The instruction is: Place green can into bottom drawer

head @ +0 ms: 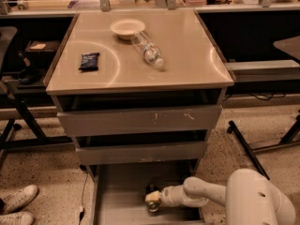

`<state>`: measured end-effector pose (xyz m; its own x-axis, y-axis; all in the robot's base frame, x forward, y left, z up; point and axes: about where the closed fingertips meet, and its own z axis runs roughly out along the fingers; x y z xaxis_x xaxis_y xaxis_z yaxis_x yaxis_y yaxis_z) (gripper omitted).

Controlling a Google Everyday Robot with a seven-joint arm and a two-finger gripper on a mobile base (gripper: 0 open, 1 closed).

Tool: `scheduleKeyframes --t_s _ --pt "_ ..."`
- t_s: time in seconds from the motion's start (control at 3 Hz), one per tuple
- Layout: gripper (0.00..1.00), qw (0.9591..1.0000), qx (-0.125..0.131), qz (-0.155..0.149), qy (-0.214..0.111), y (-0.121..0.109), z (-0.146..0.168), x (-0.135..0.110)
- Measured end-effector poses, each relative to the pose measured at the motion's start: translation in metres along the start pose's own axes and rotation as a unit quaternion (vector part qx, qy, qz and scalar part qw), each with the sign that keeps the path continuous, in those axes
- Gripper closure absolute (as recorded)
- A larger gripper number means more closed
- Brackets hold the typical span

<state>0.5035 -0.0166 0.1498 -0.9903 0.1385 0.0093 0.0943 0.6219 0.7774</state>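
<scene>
The green can [153, 206] is barely discernible: a small pale rounded shape at the claw [152, 197], toward the front right of the open bottom drawer [119, 191], whose front is cut off. Whether the claw grips it cannot be told. A bottle [147, 50] lies on the table [187, 55] above.

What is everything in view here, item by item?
bowl: one, cream, back of the cabinet top.
water bottle: one, clear, lying beside the bowl.
snack packet: one, dark blue, left of the top.
upper drawers: two, grey, under the top.
bottom drawer: one, grey, pulled out near the floor.
green can: cannot be made out.
sneakers: two, white, floor at lower left.
gripper: one, pale, inside the bottom drawer.
arm: one, white, reaching in from lower right.
</scene>
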Motion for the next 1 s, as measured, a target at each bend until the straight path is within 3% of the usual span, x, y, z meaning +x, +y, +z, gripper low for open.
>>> scheduleKeyframes --t_s 1.0 --pt "0.12 1.0000 0.000 0.000 0.000 0.0000 0.0001 0.0001"
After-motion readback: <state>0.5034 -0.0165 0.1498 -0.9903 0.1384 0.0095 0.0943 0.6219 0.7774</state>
